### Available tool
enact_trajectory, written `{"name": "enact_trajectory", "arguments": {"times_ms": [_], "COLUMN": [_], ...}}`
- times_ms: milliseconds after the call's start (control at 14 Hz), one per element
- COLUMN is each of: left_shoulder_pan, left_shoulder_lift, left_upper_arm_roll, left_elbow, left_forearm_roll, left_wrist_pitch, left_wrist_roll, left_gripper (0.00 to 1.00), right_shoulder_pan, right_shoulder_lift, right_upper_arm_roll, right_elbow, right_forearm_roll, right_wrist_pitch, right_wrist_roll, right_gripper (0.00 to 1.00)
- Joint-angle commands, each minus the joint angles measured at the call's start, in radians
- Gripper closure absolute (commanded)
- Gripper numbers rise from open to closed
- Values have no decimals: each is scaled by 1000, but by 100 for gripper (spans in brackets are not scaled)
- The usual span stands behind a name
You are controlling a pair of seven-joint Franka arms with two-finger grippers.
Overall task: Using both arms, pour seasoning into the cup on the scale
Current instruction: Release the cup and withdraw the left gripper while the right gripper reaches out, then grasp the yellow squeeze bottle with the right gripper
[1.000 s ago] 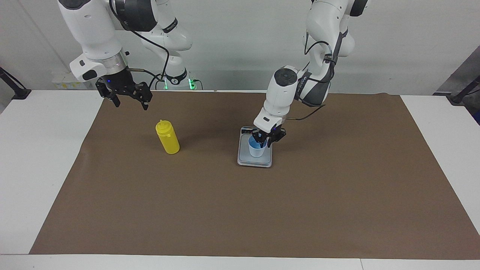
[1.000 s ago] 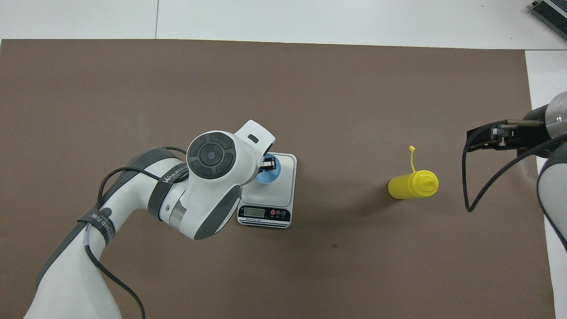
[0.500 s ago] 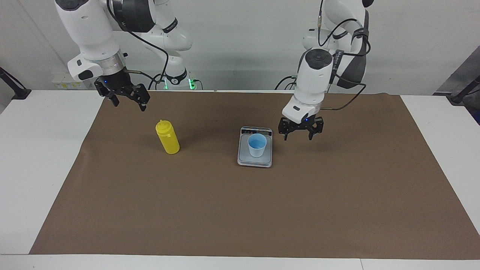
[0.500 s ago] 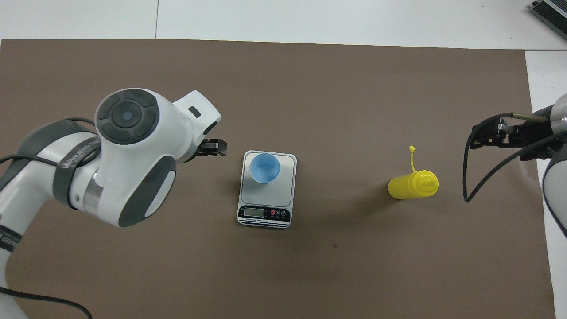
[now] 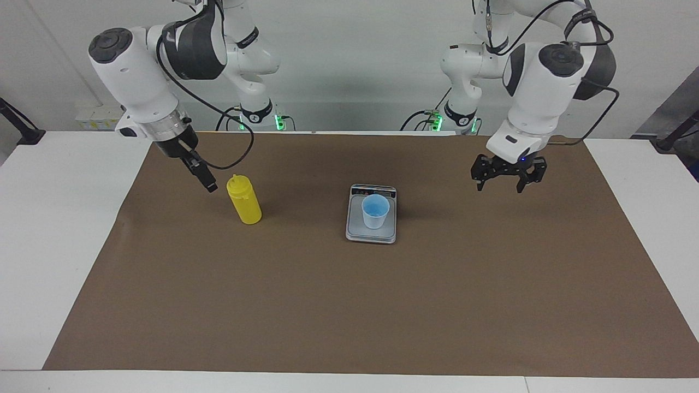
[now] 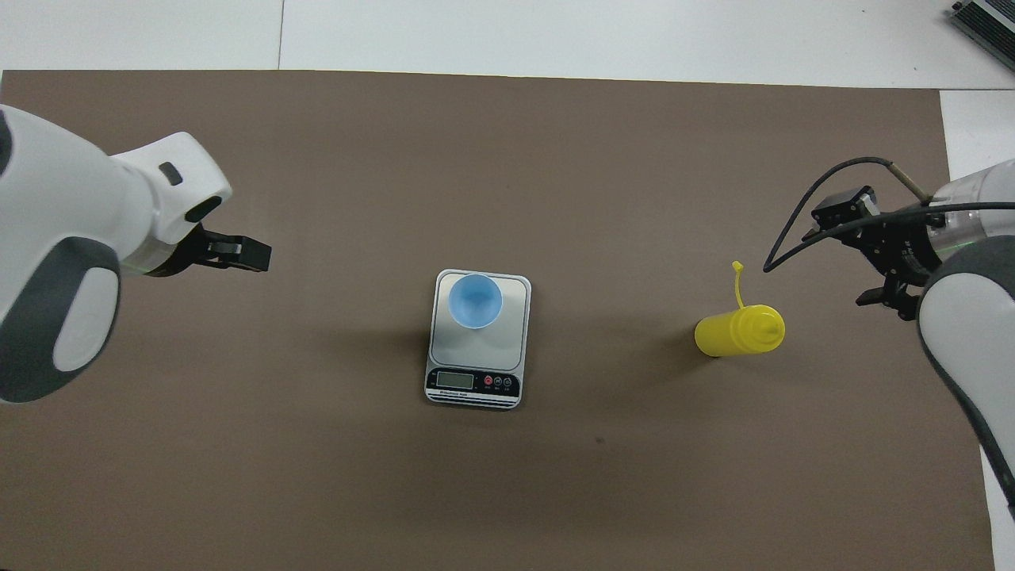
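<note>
Cup set on scale; bottle not yet grasped, nothing poured.

Read across the facing view: the right gripper (image 5: 210, 185) is seen high at the nine o'clock side of the seasoning bottle (image 5: 245, 200), higher than its cap and apart from it; whether its jaws are spread or closed cannot be told. The bottle stands upright on the brown mat (image 5: 306, 305) of the worktop (image 5: 49, 229), toward the right arm's end. At the middle, the cup (image 5: 375, 211) is placed upright on the scale (image 5: 371, 232), away from its display edge, and looks empty. The left gripper (image 5: 507, 178) is held in the air at about two o'clock from the scale, jaws spread and holding nothing. Placement is judged done; grasping, carrying, tilting and pouring are left.
</note>
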Motion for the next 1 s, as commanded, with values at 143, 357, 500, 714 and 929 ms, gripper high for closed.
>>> {"name": "enact_trajectory", "arguments": {"times_ms": [143,357,500,714,929], "left_shoulder_pan": [64,123,138,145,147], "left_shoulder_lift": [-40,-34,-38,-37,-23], "left_upper_arm_roll": [-4,-9,-18,-5,-20], "left_elbow": [132,180,180,182,247], "left_forearm_roll": [-25,-118,-132,-129,-76], "left_wrist_pitch": [-213,-257,-241,-250,-336], "left_wrist_roll": [82,113,121,157,151], "left_gripper": [0,0,0,0,0], "right_shoulder_pan": [-102,-131,-133,-148,-137], "right_shoulder_lift": [51,52,45,49,40], "right_upper_arm_roll": [7,6,6,6,7], "right_elbow": [-116,-225,-300,-386,-434], "right_forearm_roll": [171,314,363,440,517], "right_wrist_pitch": [31,86,137,207,246], "right_wrist_roll": [175,176,176,158,124], "right_gripper": [0,0,0,0,0]}}
